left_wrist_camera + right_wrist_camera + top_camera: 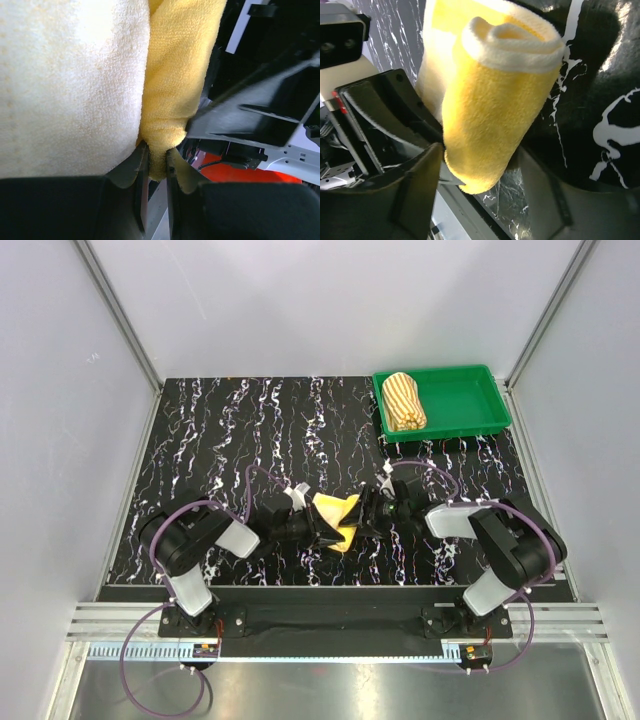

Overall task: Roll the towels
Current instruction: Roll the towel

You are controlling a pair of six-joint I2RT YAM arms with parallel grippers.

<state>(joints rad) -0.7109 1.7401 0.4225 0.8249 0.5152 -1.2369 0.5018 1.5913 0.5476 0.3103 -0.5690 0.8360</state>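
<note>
The yellow towel (pixel 338 520) hangs partly rolled between both grippers near the table's front middle. My left gripper (pixel 318 527) is shut on a folded edge of it, and in the left wrist view the cloth (pixel 175 75) is pinched thin between the jaws of the gripper (pixel 157 160). From the right, my right gripper (pixel 362 515) reaches in. The rolled end (pixel 490 115) is between its open fingers (pixel 480 172), with both fingers still closing on the roll. The striped towel (pixel 405 400) lies rolled in the green tray (pixel 470 405) at the back right.
The black marbled table top (pixel 220 440) stretches left and back of the grippers. Grey walls with metal posts close in the sides. The two grippers' fingers are very close to each other around the cloth.
</note>
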